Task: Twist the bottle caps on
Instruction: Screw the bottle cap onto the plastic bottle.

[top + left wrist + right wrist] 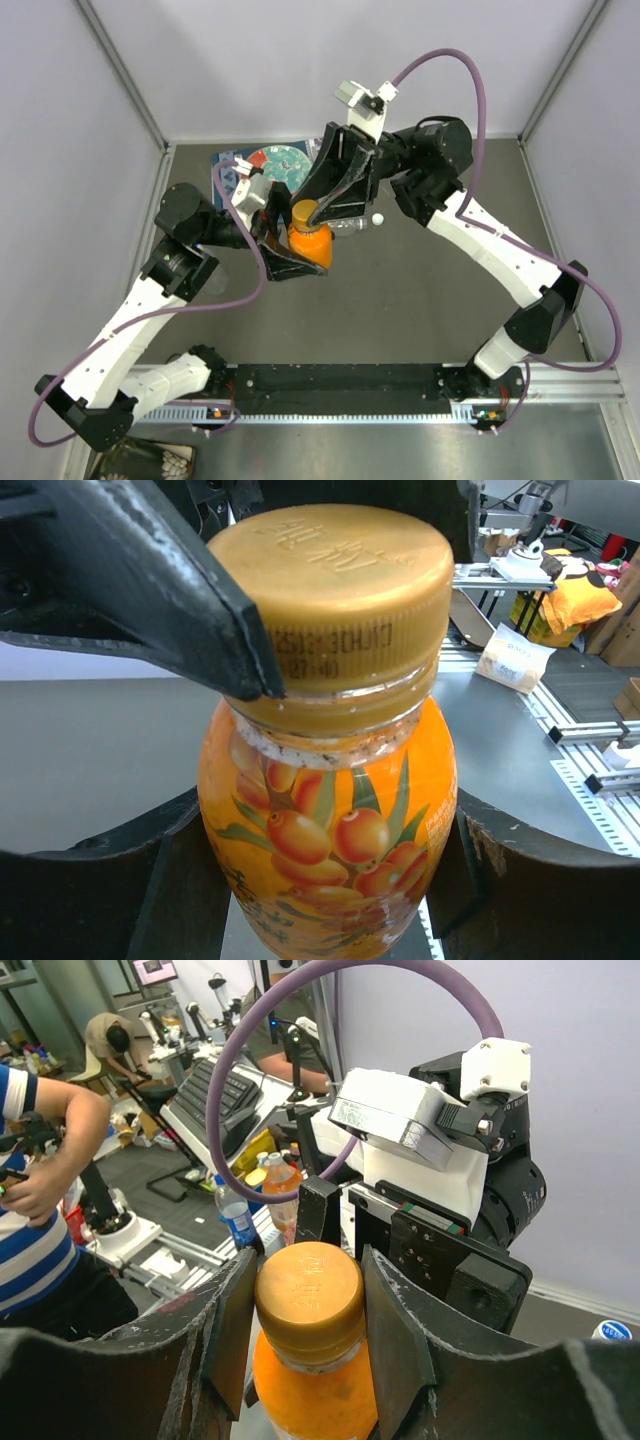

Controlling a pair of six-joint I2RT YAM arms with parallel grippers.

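The squat orange bottle (314, 246) (330, 820) is held up above the middle of the table. My left gripper (298, 258) (325, 885) is shut on its body, one finger pressed to each side. The orange-amber cap (305, 212) (335, 590) (308, 1290) sits on the bottle's neck. My right gripper (316, 214) (305, 1305) comes from the side and is shut on that cap, with a pad against each side. One of its black fingers (150, 590) touches the cap's lower rim in the left wrist view.
A red-and-teal patterned plate (275, 160) lies at the back, behind the grippers. A small white cap (378, 218) rests on the table just right of the right gripper. Both arms cross over the table's middle.
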